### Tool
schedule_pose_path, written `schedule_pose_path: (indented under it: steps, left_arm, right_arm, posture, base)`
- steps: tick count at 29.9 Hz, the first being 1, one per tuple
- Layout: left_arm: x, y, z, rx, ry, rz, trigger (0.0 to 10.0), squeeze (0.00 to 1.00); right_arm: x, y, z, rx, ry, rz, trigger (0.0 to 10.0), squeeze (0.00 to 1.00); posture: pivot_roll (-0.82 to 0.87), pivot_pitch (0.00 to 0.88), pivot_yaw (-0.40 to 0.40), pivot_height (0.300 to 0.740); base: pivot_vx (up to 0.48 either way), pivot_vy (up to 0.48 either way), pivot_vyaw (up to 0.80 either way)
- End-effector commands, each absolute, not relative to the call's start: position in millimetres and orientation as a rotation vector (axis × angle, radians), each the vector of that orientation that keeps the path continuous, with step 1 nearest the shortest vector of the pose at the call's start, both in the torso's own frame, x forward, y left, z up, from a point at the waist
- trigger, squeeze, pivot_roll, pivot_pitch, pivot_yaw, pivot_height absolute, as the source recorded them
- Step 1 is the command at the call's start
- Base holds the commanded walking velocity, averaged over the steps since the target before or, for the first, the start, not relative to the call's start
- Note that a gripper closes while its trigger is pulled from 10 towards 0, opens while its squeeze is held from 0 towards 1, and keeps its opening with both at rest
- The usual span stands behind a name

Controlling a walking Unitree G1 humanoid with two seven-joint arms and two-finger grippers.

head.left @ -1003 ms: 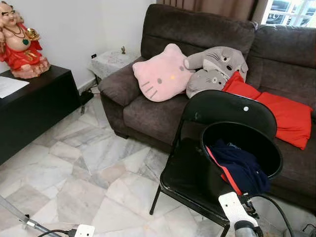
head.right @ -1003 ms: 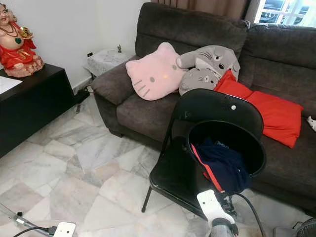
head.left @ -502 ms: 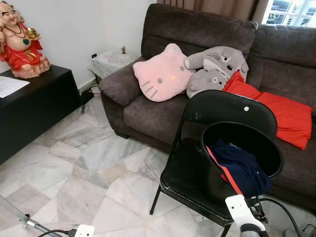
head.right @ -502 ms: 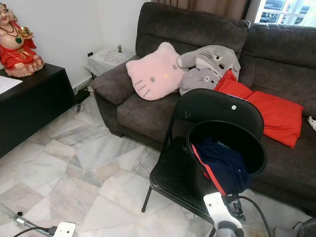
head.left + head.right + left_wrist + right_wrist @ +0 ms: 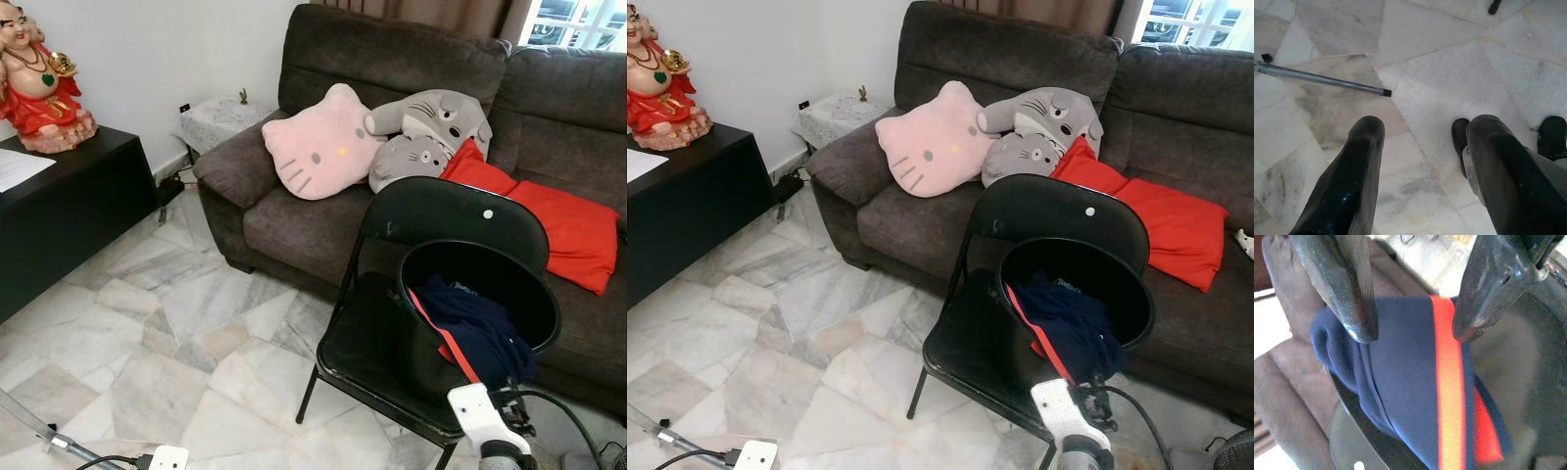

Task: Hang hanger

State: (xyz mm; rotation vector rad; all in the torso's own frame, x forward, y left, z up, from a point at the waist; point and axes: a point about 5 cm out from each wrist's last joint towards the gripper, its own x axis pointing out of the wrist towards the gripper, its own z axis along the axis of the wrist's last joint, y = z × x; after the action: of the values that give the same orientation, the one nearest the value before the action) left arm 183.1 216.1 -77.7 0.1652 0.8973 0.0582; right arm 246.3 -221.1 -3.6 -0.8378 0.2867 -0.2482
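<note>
- Right gripper (image 5: 1410, 333): jaws spread wide, holding nothing, poised just over the navy garment (image 5: 1405, 382) with its red stripe (image 5: 1449, 382). One finger is above the navy cloth and the other beside the stripe.
- Garment: it lies heaped in the black bin (image 5: 534, 328), which stands on the seat of the black chair (image 5: 451, 220), at the near right. It lies straight ahead of the right jaws, with the stripe running along their line of sight.
- Hanger: none can be made out; if there is one, it is probably buried in the cloth.
- Left gripper (image 5: 1425, 161): jaws open and empty, pointing down at the marble floor (image 5: 176, 333), near a grey rod (image 5: 1322, 78). It is well apart from the bin, so the right arm is the nearer.
- Count: one bin, one chair, one garment, one sofa (image 5: 392, 49).
- On the sofa: one pink cushion (image 5: 318, 147), two grey cushions (image 5: 431, 122) and one red cloth (image 5: 568, 230).
- Far left: one statue (image 5: 39, 83) on a black table (image 5: 78, 196).
</note>
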Motion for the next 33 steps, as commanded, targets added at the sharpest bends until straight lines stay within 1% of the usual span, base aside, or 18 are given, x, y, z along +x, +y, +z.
schedule_pose_path:
  steps: [1,2,3,4,5,6,7,10,11,12,13,14,19,28,33]
  left_arm:
    - [179.8,216.6,-79.3,0.170,0.910,0.052,10.0,0.00]
    - [179.7,216.6,-79.4,0.170,0.910,0.052,10.0,0.00]
    - [179.6,216.6,-79.4,0.170,0.910,0.052,10.0,0.00]
    - [179.6,216.6,-79.4,0.170,0.910,0.052,10.0,0.00]
    - [179.5,216.5,-79.4,0.169,0.910,0.053,10.0,0.00]
    - [179.5,216.5,-79.4,0.169,0.910,0.053,10.0,0.00]
    - [179.5,216.5,-79.4,0.169,0.910,0.054,10.0,0.00]
    - [179.6,216.5,-79.4,0.169,0.910,0.055,10.0,0.00]
    - [179.6,216.4,-79.4,0.169,0.910,0.054,10.0,0.00]
    - [179.6,216.4,-79.4,0.168,0.910,0.054,10.0,0.00]
    - [179.6,216.4,-79.4,0.168,0.910,0.054,10.0,0.00]
    - [179.6,216.2,-79.5,0.167,0.910,0.054,10.0,0.00]
    - [179.6,216.6,-79.4,0.166,0.909,0.055,10.0,0.00]
    - [179.2,217.6,-79.3,0.170,0.909,0.054,10.0,0.00]
    - [178.9,218.5,-79.2,0.173,0.909,0.055,10.0,0.00]
  right_arm:
    - [249.0,-216.3,-2.9,-0.833,0.269,-0.230,10.0,0.00]
    - [250.6,-211.7,-3.8,-0.838,0.256,-0.198,10.0,0.23]
    - [251.2,-210.1,-3.9,-0.848,0.248,-0.187,10.0,0.35]
    - [251.5,-209.1,-3.9,-0.854,0.243,-0.181,10.0,0.35]
    - [252.2,-207.2,-4.0,-0.888,0.230,-0.172,10.0,0.96]
    - [252.2,-207.2,-4.0,-0.888,0.230,-0.172,10.0,0.96]
    - [252.4,-206.7,-3.8,-0.911,0.218,-0.176,10.0,1.00]
    - [251.7,-209.6,-4.9,-0.915,0.227,-0.212,10.0,1.00]
    - [251.7,-211.1,-5.7,-0.928,0.231,-0.221,10.0,0.82]
    - [252.1,-211.8,-5.8,-0.939,0.231,-0.223,10.0,0.56]
    - [252.4,-212.1,-5.9,-0.946,0.231,-0.224,10.0,0.13]
    - [254.1,-214.4,-4.8,-0.966,0.226,-0.245,10.0,0.00]
    - [257.9,-215.9,-3.0,-0.985,0.223,-0.271,10.0,0.00]
    - [261.5,-206.7,-7.8,-0.974,0.252,-0.228,10.0,0.00]
    - [263.7,-211.6,-4.9,-1.000,0.241,-0.256,10.0,0.00]
  posture:
    - [0.03,0.061,-0.015,0.740]
    - [0.03,0.063,-0.015,0.740]
    - [0.03,0.064,-0.015,0.740]
    - [0.03,0.064,-0.015,0.740]
    - [0.03,0.065,-0.017,0.740]
    - [0.03,0.065,-0.017,0.740]
    - [0.03,0.066,-0.017,0.740]
    - [0.03,0.071,-0.017,0.740]
    - [0.03,0.072,-0.017,0.740]
    - [0.03,0.072,-0.017,0.740]
    - [0.03,0.072,-0.017,0.740]
    - [0.03,0.074,-0.017,0.740]
    - [0.04,0.079,-0.014,0.740]
    - [0.05,0.085,-0.009,0.740]
    - [0.05,0.091,-0.004,0.740]
  base:
    - [0.000,0.000,0.00]
    - [0.000,0.000,0.00]
    - [0.000,0.000,0.00]
    - [0.000,0.000,0.00]
    - [0.000,0.000,0.00]
    - [0.000,0.000,0.00]
    - [0.000,0.000,0.00]
    - [0.000,0.000,0.00]
    - [0.000,0.000,0.00]
    - [0.000,0.000,0.00]
    - [0.000,0.000,0.00]
    - [0.000,0.000,0.00]
    - [0.000,0.000,0.00]
    - [0.000,0.000,0.00]
    - [0.000,0.000,0.00]
